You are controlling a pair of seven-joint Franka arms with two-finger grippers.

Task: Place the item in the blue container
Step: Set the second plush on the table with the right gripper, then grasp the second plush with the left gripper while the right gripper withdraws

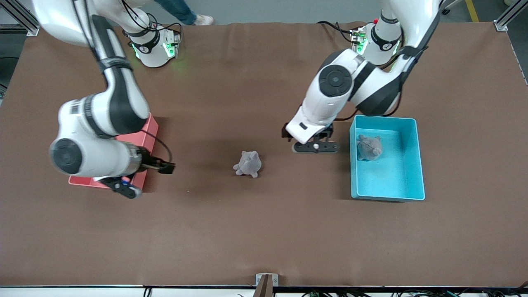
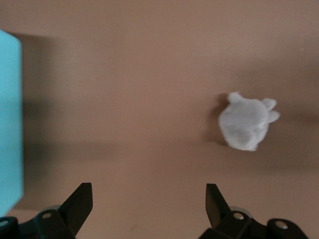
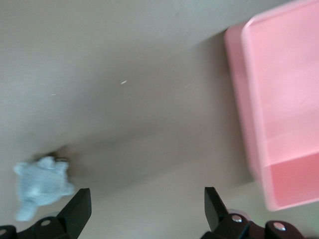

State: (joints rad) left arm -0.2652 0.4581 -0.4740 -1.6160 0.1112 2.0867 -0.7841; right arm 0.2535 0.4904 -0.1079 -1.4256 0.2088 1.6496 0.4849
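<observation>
A grey plush toy lies on the brown table near its middle. It also shows in the left wrist view and in the right wrist view. The blue container stands toward the left arm's end of the table, with another grey plush toy lying in it. My left gripper hangs open and empty over the table between the blue container and the loose toy, its fingertips wide apart. My right gripper is open and empty beside the pink bin.
A pink bin stands toward the right arm's end of the table, largely covered by the right arm in the front view; its rim shows in the right wrist view. Bare brown tabletop surrounds the loose toy.
</observation>
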